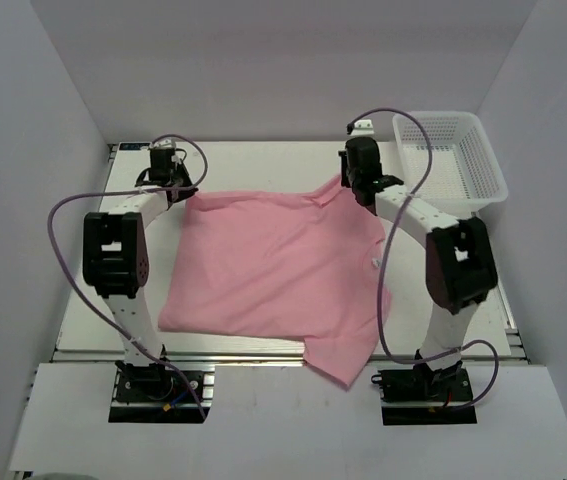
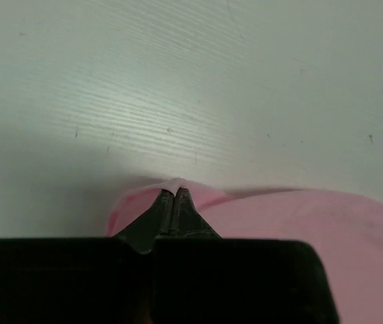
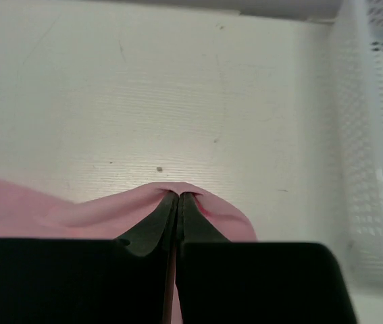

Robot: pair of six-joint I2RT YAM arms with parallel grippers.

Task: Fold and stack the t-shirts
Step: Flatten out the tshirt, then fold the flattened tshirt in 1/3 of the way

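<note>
The light-pink t-shirt point(image 1: 273, 270) lies spread on the white table, one sleeve hanging over the near edge. My left gripper point(image 1: 177, 186) is shut on the shirt's far left corner; in the left wrist view the closed fingers point(image 2: 175, 196) pinch a ridge of pink fabric point(image 2: 299, 223). My right gripper point(image 1: 355, 188) is shut on the shirt's far right corner; in the right wrist view the closed fingertips point(image 3: 180, 197) pinch a fold of pink cloth point(image 3: 96, 212). Both pinched corners are held up off the table.
A white plastic mesh basket point(image 1: 455, 160) stands at the far right of the table, close to my right arm; its wall shows in the right wrist view point(image 3: 370, 148). Grey walls enclose the table on three sides.
</note>
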